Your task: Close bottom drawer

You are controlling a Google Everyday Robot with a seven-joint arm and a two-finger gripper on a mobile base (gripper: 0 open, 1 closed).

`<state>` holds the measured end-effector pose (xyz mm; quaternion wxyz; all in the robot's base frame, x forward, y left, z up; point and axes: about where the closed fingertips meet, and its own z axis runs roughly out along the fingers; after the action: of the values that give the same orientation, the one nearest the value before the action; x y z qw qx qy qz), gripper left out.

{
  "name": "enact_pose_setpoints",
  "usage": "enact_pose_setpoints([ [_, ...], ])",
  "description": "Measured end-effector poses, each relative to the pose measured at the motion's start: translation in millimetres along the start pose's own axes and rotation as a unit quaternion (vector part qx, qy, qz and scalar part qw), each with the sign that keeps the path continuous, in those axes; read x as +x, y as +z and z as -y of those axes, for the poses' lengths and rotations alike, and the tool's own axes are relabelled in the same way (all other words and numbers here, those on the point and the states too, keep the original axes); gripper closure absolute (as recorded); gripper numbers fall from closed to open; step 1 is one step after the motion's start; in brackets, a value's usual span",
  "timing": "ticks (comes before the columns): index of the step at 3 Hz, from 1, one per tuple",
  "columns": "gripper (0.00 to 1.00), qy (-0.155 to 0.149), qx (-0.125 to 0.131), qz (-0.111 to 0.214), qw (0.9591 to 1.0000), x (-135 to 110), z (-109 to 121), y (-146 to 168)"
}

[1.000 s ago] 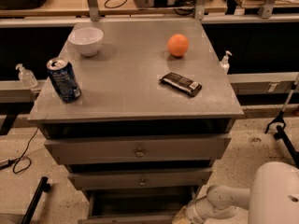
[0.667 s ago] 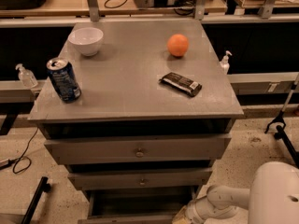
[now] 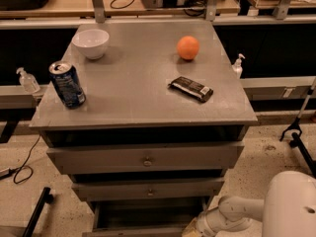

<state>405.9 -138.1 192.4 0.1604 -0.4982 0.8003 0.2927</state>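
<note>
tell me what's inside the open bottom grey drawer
The bottom grey wooden drawer stands open; its interior looks dark, no objects showing. The middle grey drawer covers its back, and the picture's edge cuts off its front. The robot's gripper sits by its right front corner.

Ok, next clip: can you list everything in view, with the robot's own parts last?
white round bowl: 1, white, back left of the cabinet top
blue drink can: 1, blue, upright, front left of the top
round orange fruit: 1, orange, back right of the top
dark wrapped snack bar: 1, black, lying flat, right of centre
grey wooden cabinet: 1, grey, centre of view
upper grey drawers: 2, grey, nearly shut
bottom drawer: 1, grey, pulled out at the lower edge
clear pump bottles: 2, clear, one either side of the cabinet
white robot arm: 1, white, lower right
tool: 1, pale, by the bottom drawer's right side
</note>
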Motion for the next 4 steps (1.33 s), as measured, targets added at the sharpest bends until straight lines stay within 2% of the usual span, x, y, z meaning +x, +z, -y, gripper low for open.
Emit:
enact_pose_setpoints([
  [1,0.35,0.0,0.0,0.0,1.0,0.0,0.0,0.0],
  [2,0.11,0.002,0.015,0.036,0.9992,-1.6,16.7,9.3],
  [3,0.04,0.002,0.015,0.036,0.9992,-0.3,7.8,6.9],
  [4,0.27,0.002,0.015,0.036,0.9992,-1.6,3.3,3.4],
])
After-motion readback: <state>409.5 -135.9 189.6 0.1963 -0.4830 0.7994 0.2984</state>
